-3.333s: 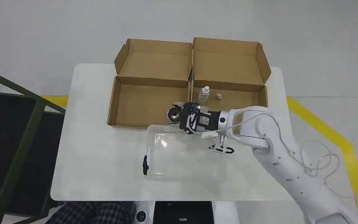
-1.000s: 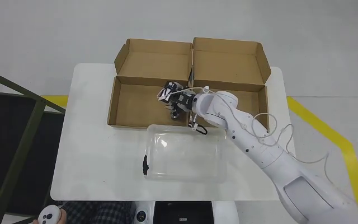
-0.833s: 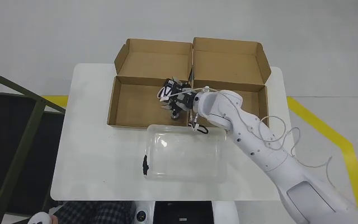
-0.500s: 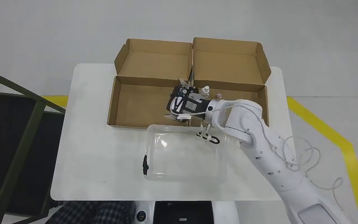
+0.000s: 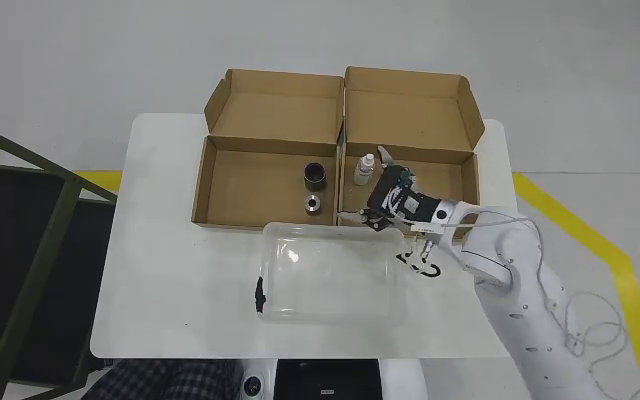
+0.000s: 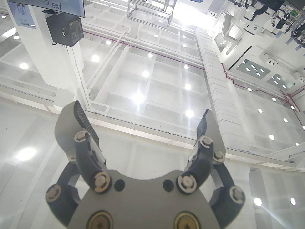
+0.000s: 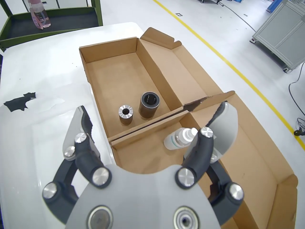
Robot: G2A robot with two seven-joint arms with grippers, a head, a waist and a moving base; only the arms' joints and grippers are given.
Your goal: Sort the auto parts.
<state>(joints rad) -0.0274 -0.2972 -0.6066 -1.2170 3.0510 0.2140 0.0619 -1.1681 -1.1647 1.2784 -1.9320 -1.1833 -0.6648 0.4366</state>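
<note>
Two open cardboard boxes sit side by side at the back of the white table. The left box (image 5: 250,190) holds a black cylinder (image 5: 316,178) (image 7: 149,105) and a shorter silver cylinder (image 5: 313,206) (image 7: 126,115), both upright. In the right box (image 5: 455,180) stands a small white bottle (image 5: 365,167) (image 7: 178,140). My right gripper (image 5: 366,188) (image 7: 153,114) hangs open and empty over the wall between the boxes, with the bottle close to one finger. Pointing up at the ceiling, my left gripper (image 6: 143,122) is open and empty.
A clear plastic tub (image 5: 335,275) lies in front of the boxes, with a scrap of black tape (image 5: 259,295) (image 7: 20,101) on its left side. A green rack (image 7: 52,17) carrying a pink bottle stands beyond the table's left end.
My right gripper went over the left box, opened, and drew back right toward the box divider. The black cylinder now stands in the left box beside the silver one.
</note>
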